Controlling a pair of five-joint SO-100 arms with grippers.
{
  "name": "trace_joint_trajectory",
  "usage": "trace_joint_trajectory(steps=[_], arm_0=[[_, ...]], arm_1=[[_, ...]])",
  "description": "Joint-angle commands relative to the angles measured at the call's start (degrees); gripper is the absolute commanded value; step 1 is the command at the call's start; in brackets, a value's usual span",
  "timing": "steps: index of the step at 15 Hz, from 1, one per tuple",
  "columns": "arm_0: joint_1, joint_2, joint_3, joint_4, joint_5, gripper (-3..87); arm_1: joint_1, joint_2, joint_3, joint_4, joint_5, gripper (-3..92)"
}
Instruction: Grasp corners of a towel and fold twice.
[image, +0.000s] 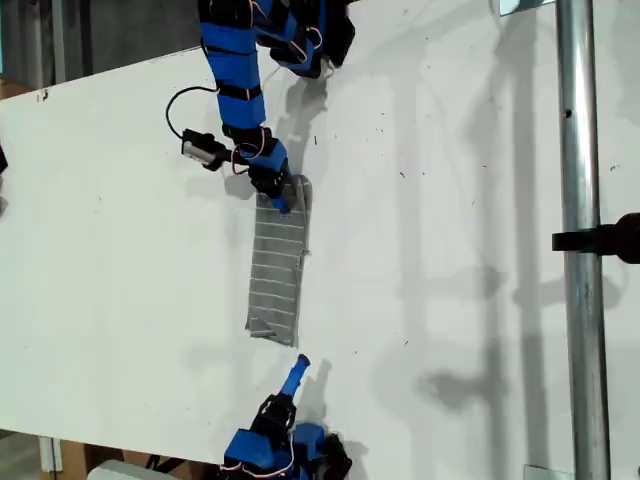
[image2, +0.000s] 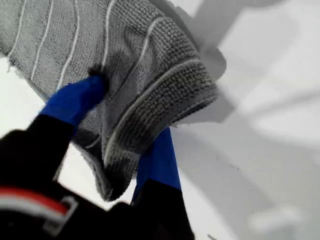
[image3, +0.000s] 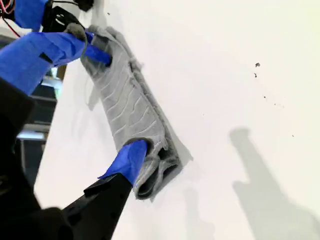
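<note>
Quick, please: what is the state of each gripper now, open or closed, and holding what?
My first gripper: closed on one end of the towel.
My second gripper: open, holding nothing, off the towel's other end.

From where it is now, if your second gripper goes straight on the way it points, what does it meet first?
Most likely the near end of the towel: my second gripper points toward it, with bare table between. Height is unclear.

Lab bench: white table (image: 450, 250) (metal pole (image: 580, 250))
</note>
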Motion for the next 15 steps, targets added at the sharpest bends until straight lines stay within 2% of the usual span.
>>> trace_joint_trajectory(steps=[1, 4, 5, 6, 7, 8, 9, 11, 13, 15], arm_0=[[0.4, 1.1, -0.1, -0.7, -0.1, 33.9], [0.5, 2.2, 0.3, -0.9, 0.4, 33.1], [0.8, 2.2, 0.4, -0.9, 0.2, 33.0], [1.0, 2.2, 0.4, -0.9, 0.1, 32.9], [0.9, 2.2, 0.5, -1.1, 0.0, 32.8], [0.7, 2.2, 0.5, -1.1, 0.4, 32.8], [0.6, 2.2, 0.5, -1.1, 0.4, 32.5], [0.8, 2.4, 0.5, -1.1, -0.1, 32.4], [0.7, 2.5, 0.6, -1.1, 0.2, 32.2], [0.9, 2.5, 0.5, -1.1, 0.0, 31.7]], arm_1=[[-2.2, 2.7, -6.7, 19.8, -2.9, -0.2], [-7.8, 3.9, -22.1, 64.9, -5.0, -0.2], [-9.3, 2.3, -28.7, 76.6, -4.7, -0.2], [-10.0, 2.5, -34.5, 79.6, -4.7, -0.2], [-9.8, 6.1, -35.3, 68.6, -6.2, -0.2], [-8.8, 10.6, -29.0, 47.8, -7.6, -0.2], [-8.1, 11.3, -24.9, 32.4, -7.6, -0.2], [-7.6, 6.7, -23.5, 15.9, -7.6, -0.2], [-7.5, 4.6, -18.8, -5.1, -7.6, -0.2], [-6.9, 1.4, -19.6, -7.1, -6.9, -0.1]])
